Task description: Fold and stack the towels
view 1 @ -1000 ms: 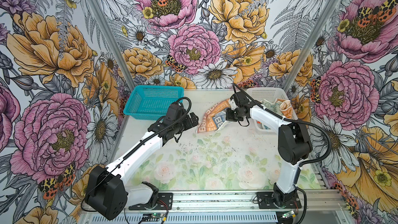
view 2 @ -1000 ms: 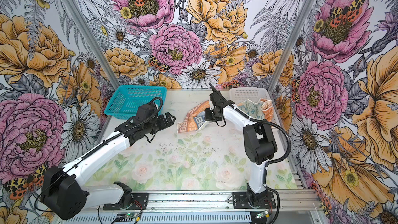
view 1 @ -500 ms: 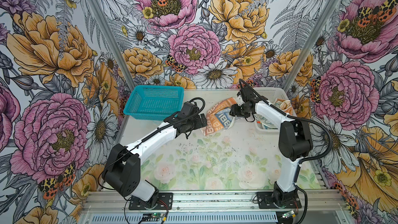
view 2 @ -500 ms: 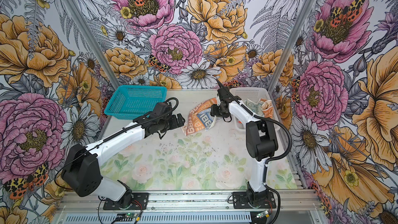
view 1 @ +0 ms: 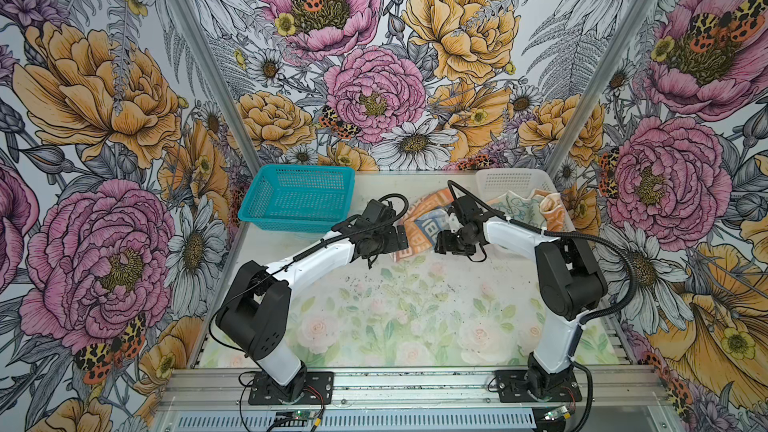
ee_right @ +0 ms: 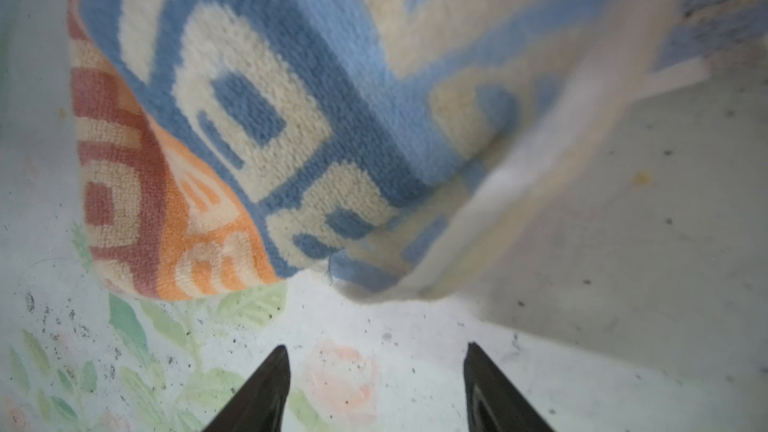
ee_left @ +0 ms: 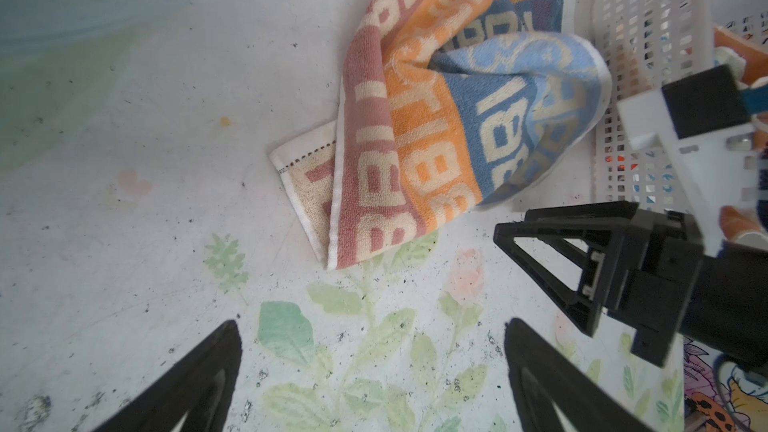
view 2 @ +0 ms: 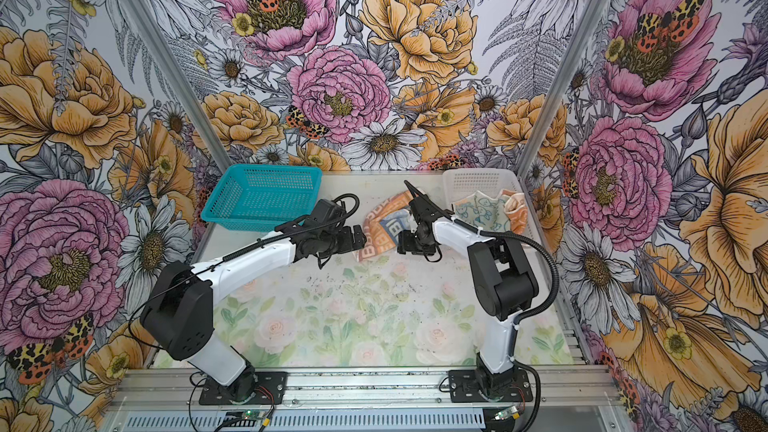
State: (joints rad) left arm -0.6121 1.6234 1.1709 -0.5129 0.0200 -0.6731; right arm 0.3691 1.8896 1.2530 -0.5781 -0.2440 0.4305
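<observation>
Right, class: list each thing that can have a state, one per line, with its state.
striped towel: crumpled on the table, unheld
cream towel: bunched in the white basket
orange towel: bunched in the white basket
teal basket: upright, empty
left gripper: open, empty
right gripper: open, empty

A: How much of the orange, blue and pink-red striped terry towel [view 1: 423,227] shows in both top views?
B: Its middle only. The left gripper [view 1: 402,239] covers 1 edge, the right gripper [view 1: 438,243] the opposite one, and the lettering is too small to read.
A: The right wrist view?
B: The towel runs past the picture's edge; about half of it is blurred.
A: The white plastic mesh basket [view 1: 511,178]?
B: The right arm [view 1: 513,235] covers its near wall. Inside, a cream towel with blue bunnies [view 1: 515,207] and an orange towel [view 1: 550,209] show only partly; the orange one's print is unreadable.
</observation>
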